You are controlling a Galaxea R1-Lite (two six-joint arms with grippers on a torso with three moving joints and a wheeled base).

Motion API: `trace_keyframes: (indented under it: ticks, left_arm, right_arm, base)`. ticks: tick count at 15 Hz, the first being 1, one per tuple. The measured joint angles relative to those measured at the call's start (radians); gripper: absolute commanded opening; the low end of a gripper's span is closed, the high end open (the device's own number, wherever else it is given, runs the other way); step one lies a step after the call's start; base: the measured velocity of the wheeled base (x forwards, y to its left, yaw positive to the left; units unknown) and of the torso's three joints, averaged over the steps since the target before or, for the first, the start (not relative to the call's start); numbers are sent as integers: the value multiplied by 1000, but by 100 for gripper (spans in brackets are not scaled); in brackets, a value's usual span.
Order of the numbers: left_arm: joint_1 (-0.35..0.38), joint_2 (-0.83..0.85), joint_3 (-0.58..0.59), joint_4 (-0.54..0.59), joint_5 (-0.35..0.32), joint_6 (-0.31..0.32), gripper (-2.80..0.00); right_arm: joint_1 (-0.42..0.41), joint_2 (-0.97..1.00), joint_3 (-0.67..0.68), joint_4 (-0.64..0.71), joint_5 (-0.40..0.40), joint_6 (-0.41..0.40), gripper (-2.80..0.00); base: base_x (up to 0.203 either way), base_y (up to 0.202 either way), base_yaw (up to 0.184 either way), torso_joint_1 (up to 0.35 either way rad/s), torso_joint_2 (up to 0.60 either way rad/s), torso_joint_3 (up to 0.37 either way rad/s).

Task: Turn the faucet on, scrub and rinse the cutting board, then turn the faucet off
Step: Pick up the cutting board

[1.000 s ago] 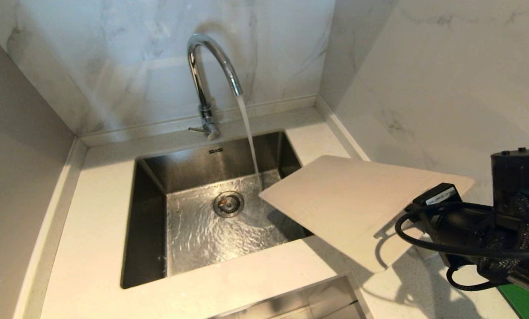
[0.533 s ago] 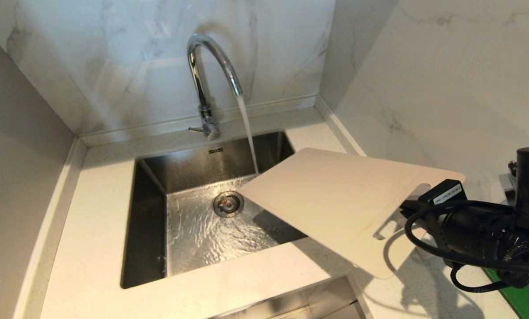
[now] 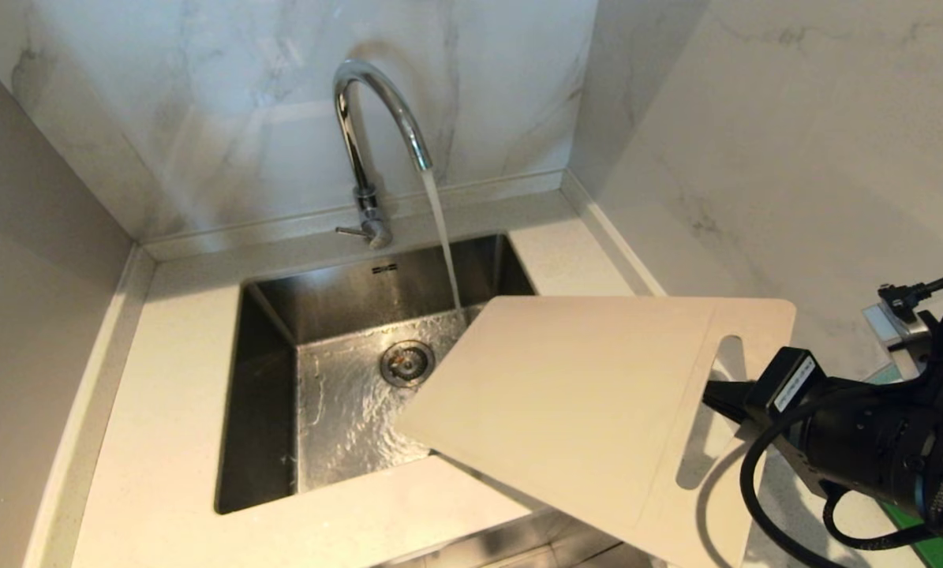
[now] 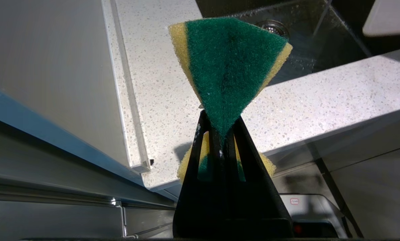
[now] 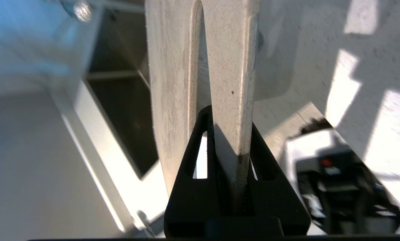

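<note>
Cutting board (image 3: pixel 566 402) tilts over the sink (image 3: pixel 270 379), right hand (image 3: pixel 724 392) clamped on its handle end; left hand (image 4: pixel 224 134) pinches a sponge (image 4: pixel 230 63).

A kitchen corner, by the look of it: steel sink (image 3: pixel 337 410) sunk into a pale speckled stone tabletop (image 3: pixel 171 394), chrome faucet (image 3: pixel 368 142) running water into the basin, marble-veined wall panels (image 3: pixel 242 102) behind and to the side, cupboard fronts (image 4: pixel 52 201) below the edge, green-and-yellow sponge (image 4: pixel 230 67) nearby.
</note>
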Motion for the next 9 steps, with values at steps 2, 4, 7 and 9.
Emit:
trace_keyframes:
  ticks: [2,4,7,9]
  left_arm:
    - [0,0,0,0,0,0,-280]
    - [0,0,0,0,0,0,-280]
    - [0,0,0,0,0,0,-280]
    - [0,0,0,0,0,0,-280]
  right_arm:
    - [0,-3,-16,32,14,-42,-280]
    - [0,-6,-42,92,49,-108,-280]
    - [-1,2,-115,156,56,-198,-280]
    - [0,20,-188,232,58,-276,-280]
  base:
    - [0,0,0,0,0,0]
    - [0,0,0,0,0,0]
    - [0,0,0,0,0,0]
    - [0,0,0,0,0,0]
